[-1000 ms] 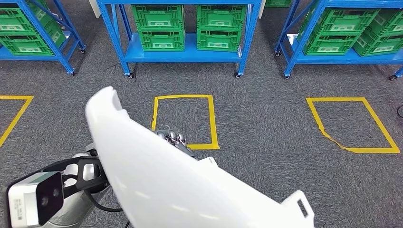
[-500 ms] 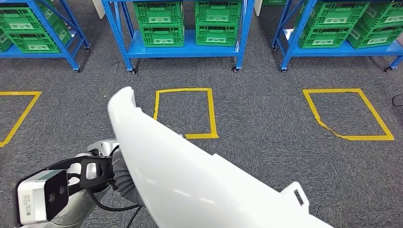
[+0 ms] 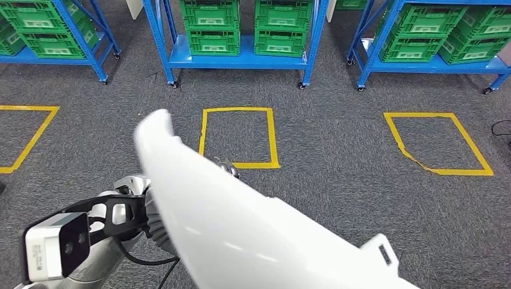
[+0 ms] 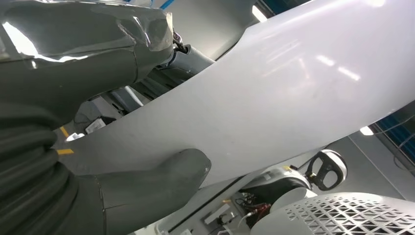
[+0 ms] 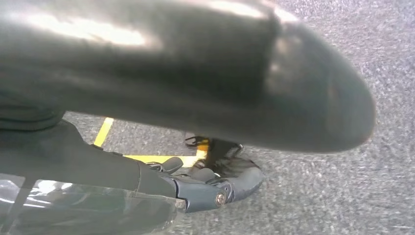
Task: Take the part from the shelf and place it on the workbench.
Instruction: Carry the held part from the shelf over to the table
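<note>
The part is a large white curved panel [image 3: 241, 229], lying slantwise across the lower head view, from a rounded tip at the middle left to a tab at the lower right. My left hand [image 4: 73, 147] grips it: the thumb [image 4: 161, 176] presses on one face of the panel [image 4: 274, 88] and the fingers [image 4: 98, 44] lie on the other. Dark fingertips [image 3: 226, 170] peek over the panel's far edge. My right hand [image 5: 210, 183] hangs over the carpet, and only floor shows between its thumb and its dark fingers.
Blue shelves [image 3: 241, 60] with green crates [image 3: 214, 27] run along the far side, above grey carpet. Yellow tape squares mark the floor at the middle [image 3: 239, 137], the right [image 3: 440, 144] and the left [image 3: 24, 138]. The left wrist camera [image 3: 57, 244] sticks out at the lower left.
The whole view has shifted, so the camera has moved: shelves and tape squares sit slightly elsewhere. The panel's tip has swung a little to the right. My left hand keeps its hold.
</note>
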### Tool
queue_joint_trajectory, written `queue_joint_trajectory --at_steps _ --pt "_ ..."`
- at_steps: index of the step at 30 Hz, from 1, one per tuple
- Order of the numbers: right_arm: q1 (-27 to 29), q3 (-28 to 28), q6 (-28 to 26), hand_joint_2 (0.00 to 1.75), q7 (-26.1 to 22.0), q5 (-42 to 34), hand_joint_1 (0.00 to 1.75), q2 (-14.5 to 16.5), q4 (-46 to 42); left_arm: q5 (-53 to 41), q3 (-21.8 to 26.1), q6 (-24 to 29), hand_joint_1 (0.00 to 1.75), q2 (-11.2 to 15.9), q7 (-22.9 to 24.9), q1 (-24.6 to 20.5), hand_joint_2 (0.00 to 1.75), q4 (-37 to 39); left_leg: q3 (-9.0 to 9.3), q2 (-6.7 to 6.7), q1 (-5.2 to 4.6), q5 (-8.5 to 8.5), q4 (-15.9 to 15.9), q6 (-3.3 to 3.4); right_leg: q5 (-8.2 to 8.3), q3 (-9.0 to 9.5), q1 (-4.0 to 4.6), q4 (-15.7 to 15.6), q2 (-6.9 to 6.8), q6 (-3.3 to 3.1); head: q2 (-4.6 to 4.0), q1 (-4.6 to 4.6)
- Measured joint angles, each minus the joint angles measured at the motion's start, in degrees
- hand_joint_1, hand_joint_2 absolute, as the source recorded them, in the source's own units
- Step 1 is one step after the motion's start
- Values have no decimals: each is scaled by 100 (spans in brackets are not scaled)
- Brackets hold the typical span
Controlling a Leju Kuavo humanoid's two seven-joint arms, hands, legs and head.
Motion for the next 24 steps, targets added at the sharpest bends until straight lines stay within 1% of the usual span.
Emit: queue_joint_trajectory --at_steps 1,3,4,5,6,7,8,9,10,11,12,13,14,15,16,17,18,19,20,21,22,23,24 --pt "-1 0 2 0 -2 0 0 -2 2 -6 -2 2 175 0 1 0 175 1 -19 0 -4 13 0 1 -42 -18 0 83 0 -1 0 -1" --pt "-3 0 16 0 -8 0 0 -13 9 -39 -11 23 175 -1 14 3 175 1 -134 2 -22 100 4 5 -164 -99 0 544 2 29 0 2" --pt "-2 0 25 0 -11 0 0 -22 18 -66 -20 40 175 -1 31 5 175 1 -240 3 -32 180 9 1 -105 -82 0 764 2 89 0 2" --pt "-6 0 36 0 -19 -2 0 -34 28 -73 -29 56 175 -2 40 6 175 0 -389 3 -47 284 45 -21 -62 256 4 538 2 130 0 4" --pt "-14 2 43 0 -27 10 0 -48 40 -56 -32 60 175 -1 31 8 175 1 -514 5 -58 382 93 -65 -48 641 21 89 4 126 0 2" --pt "-13 9 51 0 -37 37 0 -62 54 -37 -35 60 175 0 14 9 175 1 -633 4 -63 483 144 -121 -30 1019 26 -386 -2 96 0 -1" --pt "-10 21 58 0 -48 72 0 -77 63 -7 -33 55 175 1 -11 9 175 3 -715 -2 -60 512 213 -183 -106 1342 29 -864 -18 15 0 -3" --pt "-2 39 60 0 -55 114 0 -90 72 10 -31 49 175 4 -30 9 175 5 -760 -6 -47 436 312 -237 -131 1349 28 -950 -40 -61 0 -9" --pt "10 63 57 0 -60 150 0 -100 78 15 -31 46 175 8 -36 8 175 7 -826 -13 -29 261 495 -279 -94 1327 15 -952 -69 -110 0 -12" --pt "14 89 43 0 -63 185 0 -110 82 23 -31 45 175 11 -36 8 175 9 -931 -17 -12 8 805 -317 -62 1302 16 -950 -98 -141 0 -15" --pt "21 121 19 0 -66 231 0 -119 85 37 -34 45 175 15 -36 8 175 14 -1055 -17 3 -242 1197 -347 -34 1274 23 -946 -126 -159 0 -18" --pt "32 163 -20 0 -67 303 0 -130 89 56 -39 45 175 19 -34 9 175 22 -1165 -17 17 -421 1572 -367 -11 1246 31 -942 -156 -164 0 -19" --pt "45 221 -70 0 -67 408 0 -143 93 76 -50 45 175 21 -30 9 175 32 -1211 -16 26 -500 1823 -375 7 1220 41 -937 -190 -160 0 -19" --pt "57 291 -121 0 -66 530 0 -158 101 92 -63 45 175 22 -21 8 175 43 -1158 -13 29 -469 1864 -369 17 1208 50 -933 -228 -154 0 -19" --pt "64 383 -169 0 -64 651 0 -177 114 101 -77 45 175 21 -9 4 175 52 -994 -2 26 -360 1680 -346 23 1209 60 -931 -265 -149 0 -20" --pt "67 499 -210 0 -61 753 0 -193 131 105 -91 44 175 15 5 -8 175 59 -739 44 12 -210 1316 -298 25 1220 75 -931 -306 -145 0 -21" --pt "68 625 -238 0 -57 817 0 -201 155 104 -105 44 175 5 19 -29 175 63 -475 143 -22 -109 916 -231 25 1228 93 -930 -347 -142 0 -17" --pt "69 757 -259 0 -51 851 0 -215 178 104 -120 43 175 -10 32 -56 175 64 -272 251 -62 -44 579 -167 29 1225 113 -929 -390 -134 0 -12" --pt "69 893 -275 0 -44 869 0 -223 204 103 -138 38 175 -25 45 -86 175 67 -153 334 -101 -24 358 -114 34 1217 128 -929 -441 -123 0 -8" --pt "68 1036 -284 0 -37 879 0 -233 228 102 -160 32 175 -38 62 -114 175 69 -126 367 -133 -45 270 -84 39 1203 135 -929 -498 -110 0 -3" --pt "62 1194 -290 0 -30 888 0 -251 249 96 -183 26 175 -52 82 -138 175 72 -139 331 -141 -32 229 -68 44 1200 144 -934 -560 -91 0 -4" --pt "55 1383 -292 0 -22 897 0 -261 269 85 -210 29 175 -71 109 -156 175 75 -136 271 -122 -5 180 -54 27 1187 138 -924 -572 -73 0 -2" --pt "50 1586 -293 0 -18 903 0 -272 286 74 -238 45 175 -96 135 -181 175 78 -131 213 -102 29 126 -30 -17 1150 130 -866 -500 -60 0 0"
